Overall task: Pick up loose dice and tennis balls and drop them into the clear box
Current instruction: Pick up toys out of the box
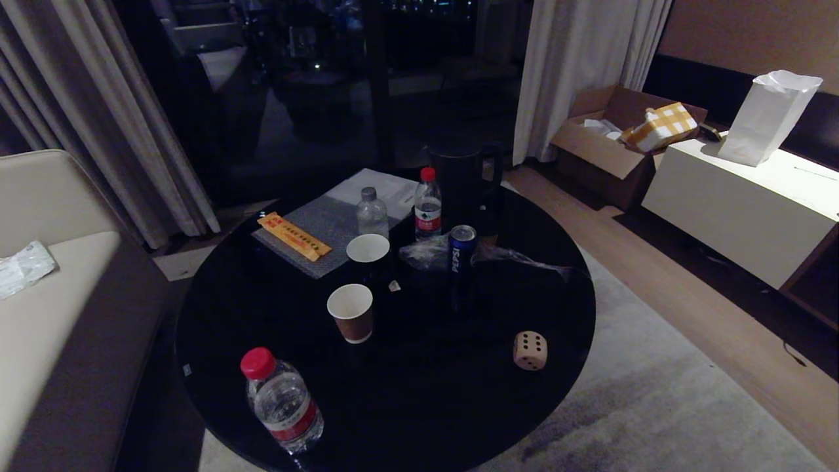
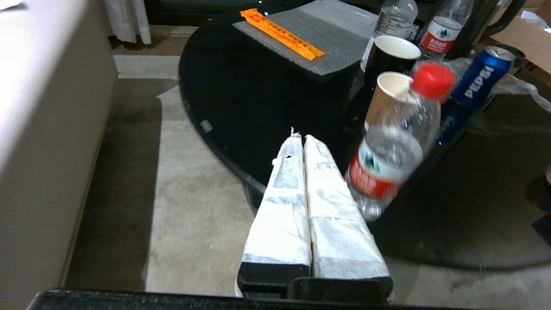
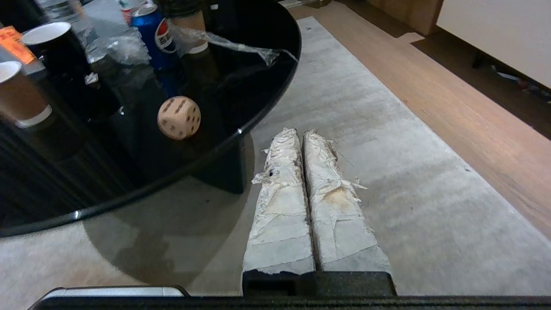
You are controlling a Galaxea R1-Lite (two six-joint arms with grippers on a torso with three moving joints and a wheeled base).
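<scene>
Dim room, round black glass bench on a grey rug. Beige die sits alone near the bench's right edge, clear of the Pepsi can, two paper cups and water bottles. Left claw hangs off the bench's left edge, fingers pressed together, empty. Right claw hangs over the rug beside the right edge, fingers together, empty.

Beige die with dark pips on the black table; beyond it, blue Pepsi can, orange packet
</scene>
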